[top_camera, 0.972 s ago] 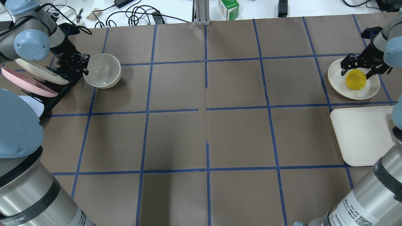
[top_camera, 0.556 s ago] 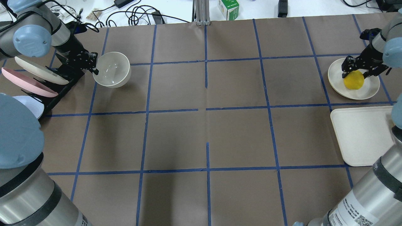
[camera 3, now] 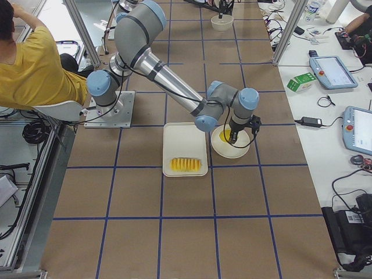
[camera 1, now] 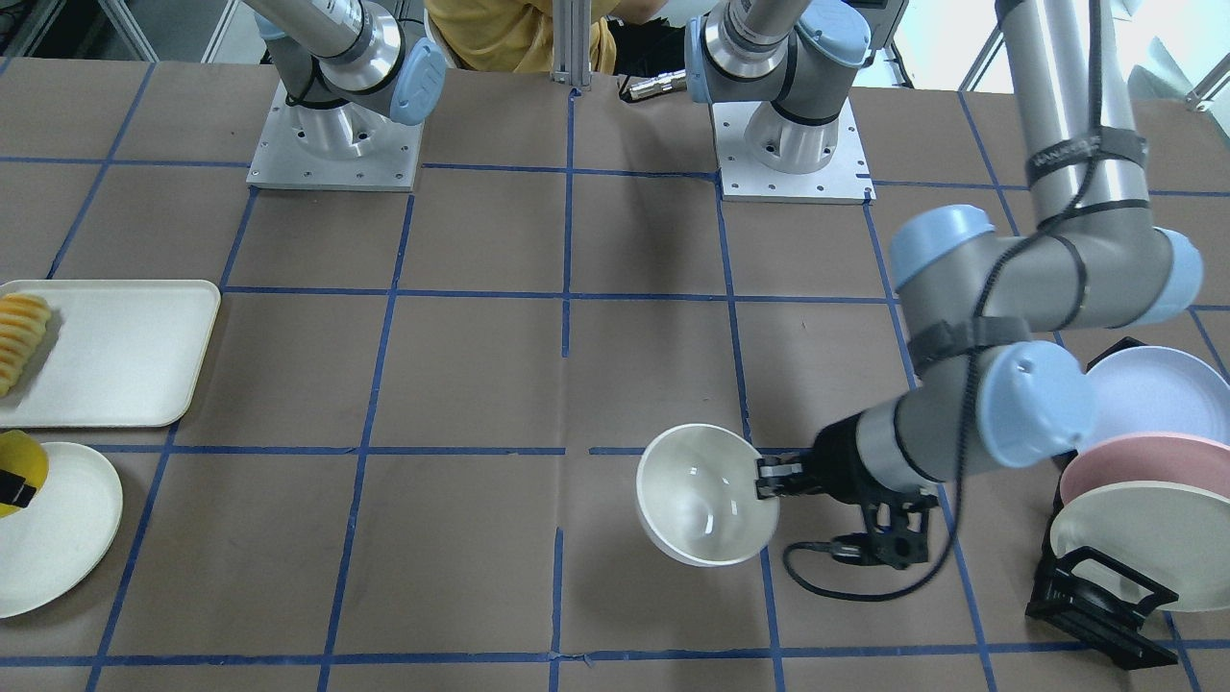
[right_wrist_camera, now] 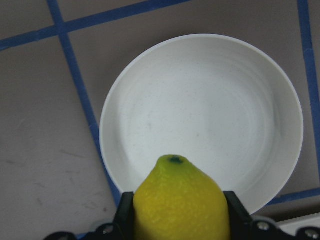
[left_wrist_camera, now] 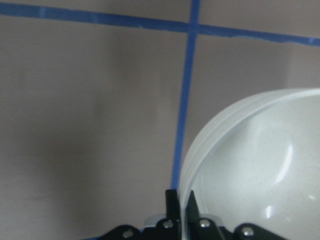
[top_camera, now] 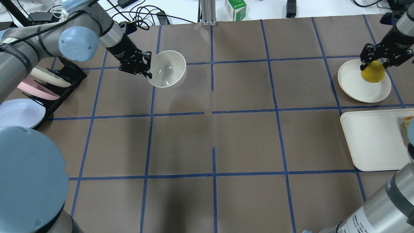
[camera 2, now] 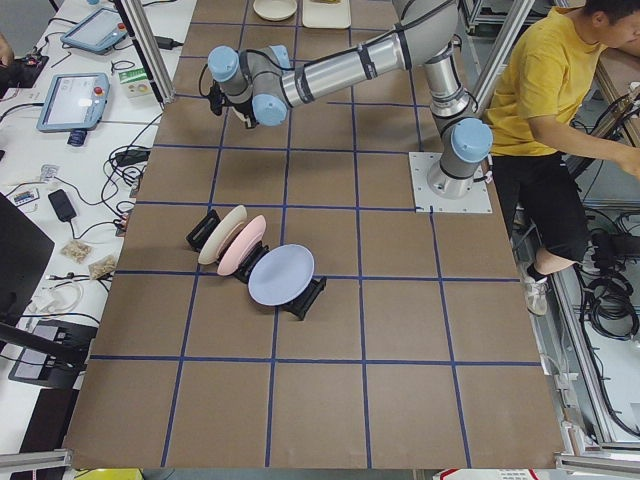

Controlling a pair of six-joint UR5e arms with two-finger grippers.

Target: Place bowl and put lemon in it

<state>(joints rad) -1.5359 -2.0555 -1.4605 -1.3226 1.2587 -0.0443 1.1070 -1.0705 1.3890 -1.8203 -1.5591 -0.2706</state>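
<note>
The off-white bowl (top_camera: 167,69) hangs tilted a little above the table, left of centre at the far side. My left gripper (top_camera: 147,67) is shut on its left rim; the left wrist view shows the fingers pinching the bowl's rim (left_wrist_camera: 240,165). In the front view the bowl (camera 1: 706,495) is held by the left gripper (camera 1: 766,476). My right gripper (top_camera: 374,63) is shut on the yellow lemon (top_camera: 373,73) and holds it above the shallow cream plate (top_camera: 354,82). In the right wrist view the lemon (right_wrist_camera: 177,200) sits between the fingers, the plate (right_wrist_camera: 200,110) below it.
A black rack with pastel plates (top_camera: 48,84) stands at the far left. A cream tray (top_camera: 372,139) lies at the right edge, with a ridged bread roll on it. A green box (top_camera: 235,9) and cables lie beyond the table's far edge.
My left gripper has carried the bowl to the right, away from the rack. My right gripper has shut on the lemon and raised it off the plate.
</note>
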